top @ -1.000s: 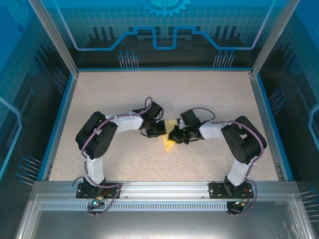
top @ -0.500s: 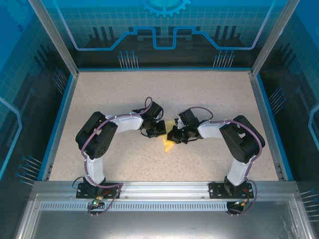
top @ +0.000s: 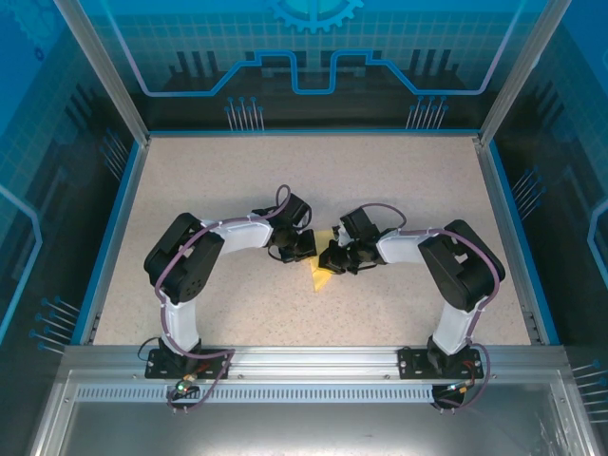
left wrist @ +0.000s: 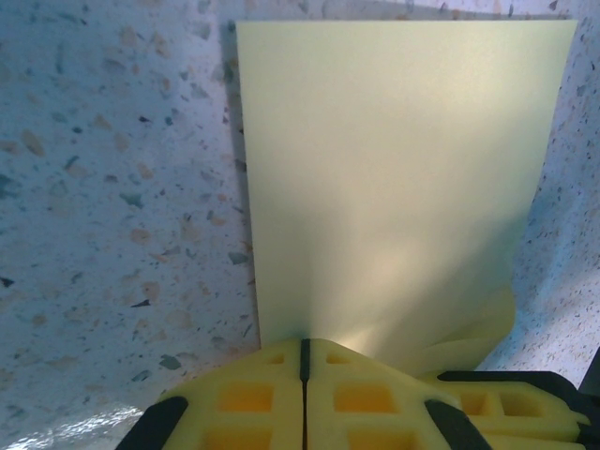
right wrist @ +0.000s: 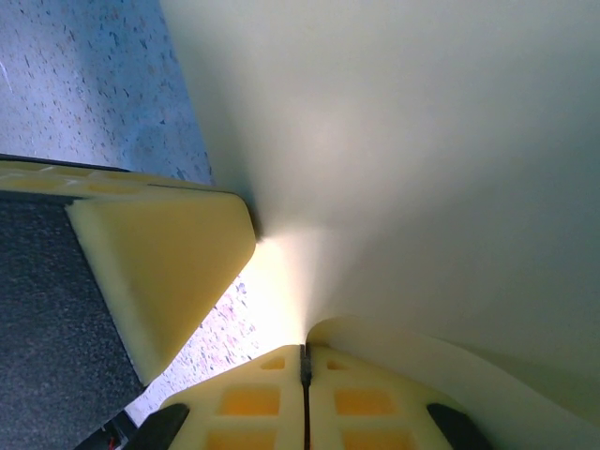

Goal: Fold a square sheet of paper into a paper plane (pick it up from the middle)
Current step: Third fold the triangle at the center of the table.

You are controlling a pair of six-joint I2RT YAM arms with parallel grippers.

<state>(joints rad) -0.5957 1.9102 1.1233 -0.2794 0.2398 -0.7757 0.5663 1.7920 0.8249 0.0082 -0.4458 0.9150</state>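
Note:
The pale-yellow square sheet of paper (top: 319, 274) hangs folded between both grippers at the table's middle, one pointed corner toward the near edge. In the left wrist view it rises as a tall smooth rectangle of paper (left wrist: 394, 178) from my left gripper (left wrist: 303, 343), whose jaws are shut on its lower edge. My right gripper (right wrist: 304, 350) is shut on a curled edge of the paper (right wrist: 422, 169). One yellow finger of the left gripper (right wrist: 159, 272) sits close at the left there. From above, the left gripper (top: 306, 250) and the right gripper (top: 332, 258) nearly touch.
The speckled table (top: 313, 180) is bounded by a blue rim and aluminium posts. Both arm bases stand on the metal rail (top: 313, 361) at the near edge. The right gripper's finger (left wrist: 525, 412) shows at the lower right of the left wrist view.
The right gripper has edged slightly left toward the left gripper, so less paper shows between them. Both stay shut on the paper.

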